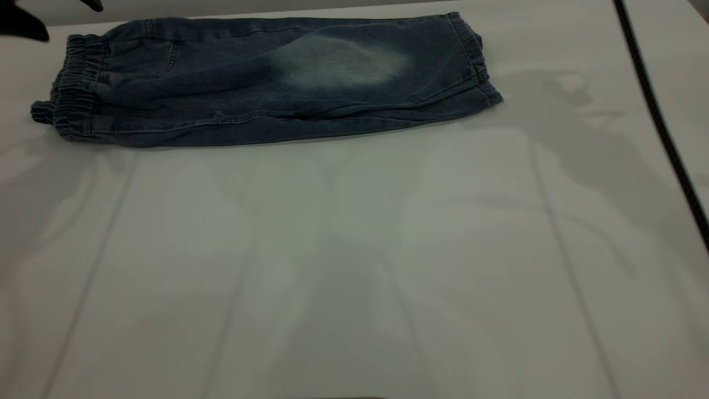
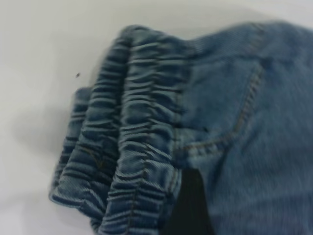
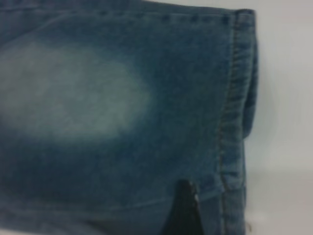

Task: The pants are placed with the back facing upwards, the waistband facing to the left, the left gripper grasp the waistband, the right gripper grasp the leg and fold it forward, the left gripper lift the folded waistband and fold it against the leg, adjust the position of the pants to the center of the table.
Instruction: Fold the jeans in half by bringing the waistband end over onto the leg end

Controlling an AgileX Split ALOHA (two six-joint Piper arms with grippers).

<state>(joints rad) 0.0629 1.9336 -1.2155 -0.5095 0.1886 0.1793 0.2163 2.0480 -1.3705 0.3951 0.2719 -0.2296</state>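
Already the pants (image 1: 260,83) lie folded in half lengthwise at the upper left of the table (image 1: 354,266), waistband (image 1: 72,88) at the left, leg (image 1: 343,61) on top. Folding waistband to leg and centering seem left. I cannot tell whether the left gripper (image 1: 22,22), top-left corner, is spread or pinching; the right gripper (image 3: 185,210) shows one dark tip, same doubt.

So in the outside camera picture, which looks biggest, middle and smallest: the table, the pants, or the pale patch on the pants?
1. The table, by far the biggest.
2. The pants, lying along its far edge.
3. The pale patch on the leg, the smallest.
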